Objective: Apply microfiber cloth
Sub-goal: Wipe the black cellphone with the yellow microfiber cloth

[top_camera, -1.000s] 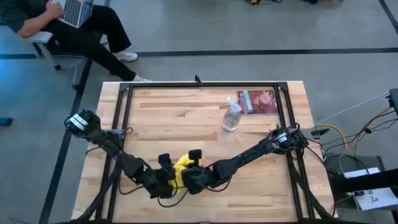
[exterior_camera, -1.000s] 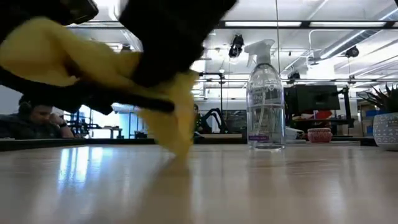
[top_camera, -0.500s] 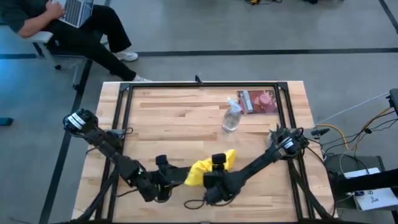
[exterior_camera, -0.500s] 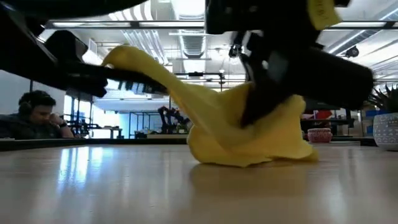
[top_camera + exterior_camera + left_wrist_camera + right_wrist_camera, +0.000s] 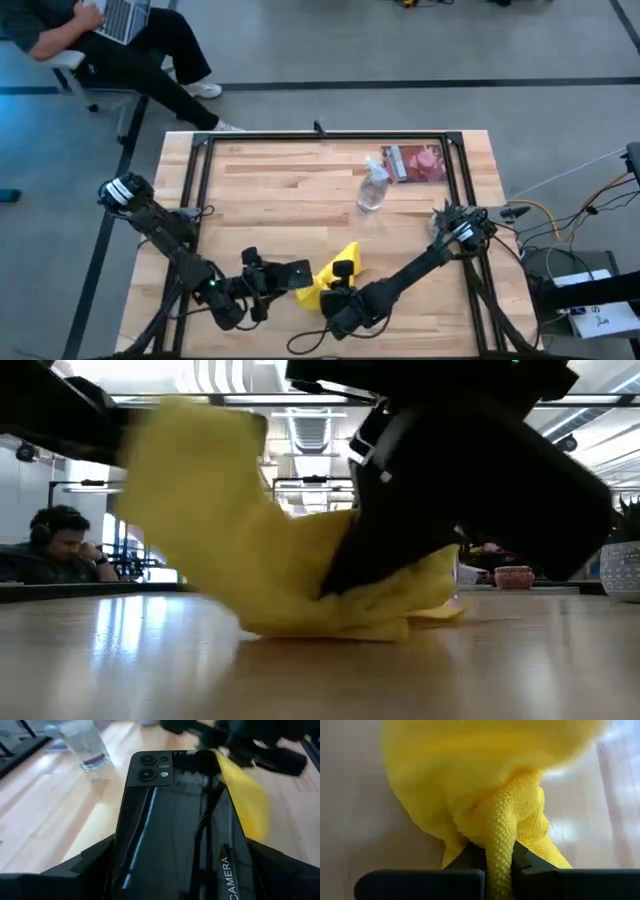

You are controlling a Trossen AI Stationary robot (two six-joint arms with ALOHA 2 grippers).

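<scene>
Microfiber cloth (image 5: 335,272) now lower, pinched in right gripper beside phone (image 5: 290,275) edge.

Your microfiber cloth (image 5: 334,272) was bright yellow, soft, bunched into irregular folds, near the table's front edge in the high view. In the low view the cloth (image 5: 262,550) rose in a tall fold on one side, its lower edge crumpled flat on the wood. In the right wrist view a twisted, waffle-textured strand of it (image 5: 500,837) sat pinched between two dark fingers, the bulk ballooning beyond.
</scene>
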